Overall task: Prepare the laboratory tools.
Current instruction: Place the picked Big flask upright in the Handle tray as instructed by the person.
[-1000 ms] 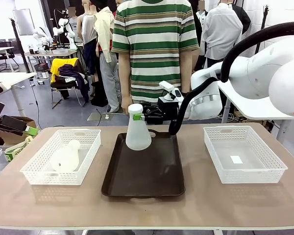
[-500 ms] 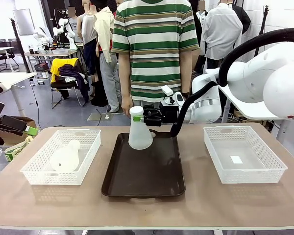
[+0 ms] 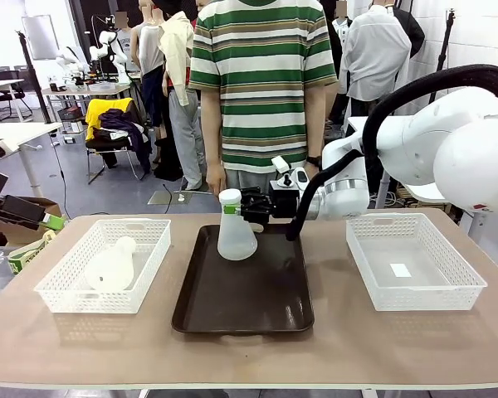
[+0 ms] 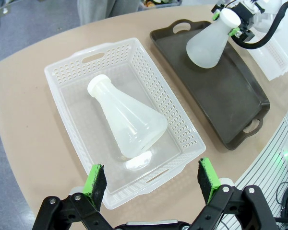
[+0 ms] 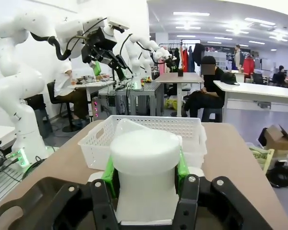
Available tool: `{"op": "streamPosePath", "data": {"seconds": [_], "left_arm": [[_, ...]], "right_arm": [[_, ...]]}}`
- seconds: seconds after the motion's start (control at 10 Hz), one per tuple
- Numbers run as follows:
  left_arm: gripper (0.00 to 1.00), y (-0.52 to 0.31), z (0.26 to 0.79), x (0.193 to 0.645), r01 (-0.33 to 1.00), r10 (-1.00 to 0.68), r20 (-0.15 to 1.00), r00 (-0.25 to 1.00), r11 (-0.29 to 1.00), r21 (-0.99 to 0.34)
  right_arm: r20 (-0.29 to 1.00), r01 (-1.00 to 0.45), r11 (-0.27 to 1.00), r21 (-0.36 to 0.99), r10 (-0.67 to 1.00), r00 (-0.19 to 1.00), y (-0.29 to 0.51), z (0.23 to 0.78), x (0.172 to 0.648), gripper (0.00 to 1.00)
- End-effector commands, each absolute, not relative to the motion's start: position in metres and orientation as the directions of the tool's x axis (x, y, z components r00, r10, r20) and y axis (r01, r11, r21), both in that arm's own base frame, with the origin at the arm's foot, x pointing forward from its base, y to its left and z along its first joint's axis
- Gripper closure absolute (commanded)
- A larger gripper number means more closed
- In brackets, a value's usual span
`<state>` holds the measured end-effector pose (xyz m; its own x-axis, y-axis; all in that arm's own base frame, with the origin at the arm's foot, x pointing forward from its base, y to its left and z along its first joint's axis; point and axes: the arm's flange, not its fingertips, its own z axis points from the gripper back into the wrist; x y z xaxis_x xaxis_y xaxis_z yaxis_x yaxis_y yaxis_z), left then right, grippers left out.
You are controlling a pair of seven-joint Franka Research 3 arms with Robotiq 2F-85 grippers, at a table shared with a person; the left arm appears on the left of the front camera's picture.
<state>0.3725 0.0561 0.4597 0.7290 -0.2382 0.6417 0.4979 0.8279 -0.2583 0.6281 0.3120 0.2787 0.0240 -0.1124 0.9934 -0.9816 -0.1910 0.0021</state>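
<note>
At nine o'clock on the table (image 3: 340, 348), seen from the front, sits the left basket (image 3: 62, 290), white mesh plastic. The lying flask (image 3: 109, 267) rests on its side inside it, with the neck pointing to about one o'clock and the wide base toward the basket's near wall. In the left wrist view the left gripper (image 4: 151, 178) hangs above this basket's (image 4: 182, 136) rim with its green pads (image 4: 95, 179) spread wide and nothing between them. The flask (image 4: 129, 122) lies beyond them, untouched.

At the table's centre lies the tray (image 3: 241, 307), dark brown with a handle cut-out at each short end. The upright flask (image 3: 235, 236) stands at the tray's twelve o'clock end. Whether its base presses on the tray floor or sits just above it cannot be told. The right gripper (image 3: 233, 207) reaches in from three o'clock, level with the table, and is clamped around the flask's neck just under the white rim. In the right wrist view the gripper (image 5: 145, 172) has a green pad pressed against either side of that neck (image 5: 145, 158).

At three o'clock on the table stands the right basket (image 3: 361, 257), with a small white patch on its floor. A person (image 3: 261, 83) in a green-striped shirt stands at the far side, at twelve o'clock.
</note>
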Motion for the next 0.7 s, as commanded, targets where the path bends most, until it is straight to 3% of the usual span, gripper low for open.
{"op": "streamPosePath", "data": {"seconds": [0.0, 0.5, 0.6], "left_arm": [[0.00, 0.0575, 0.4574, 0.3740, 0.514, -0.240, 0.653, 0.718, 0.816, -0.266], [0.00, 0.0575, 0.4574, 0.3740, 0.514, -0.240, 0.653, 0.718, 0.816, -0.266], [0.00, 0.0575, 0.4574, 0.3740, 0.514, -0.240, 0.653, 0.718, 0.816, -0.266]], "right_arm": [[0.993, -0.988, -0.151, 0.010, -0.115, 0.028, 0.3164, 0.2784, 0.6329, 1.00], [0.995, -0.987, -0.153, 0.040, -0.087, 0.054, 0.3149, 0.2781, 0.6318, 0.09], [0.995, -0.988, -0.150, 0.048, -0.083, 0.061, 0.3139, 0.2779, 0.6315, 0.00]]}}
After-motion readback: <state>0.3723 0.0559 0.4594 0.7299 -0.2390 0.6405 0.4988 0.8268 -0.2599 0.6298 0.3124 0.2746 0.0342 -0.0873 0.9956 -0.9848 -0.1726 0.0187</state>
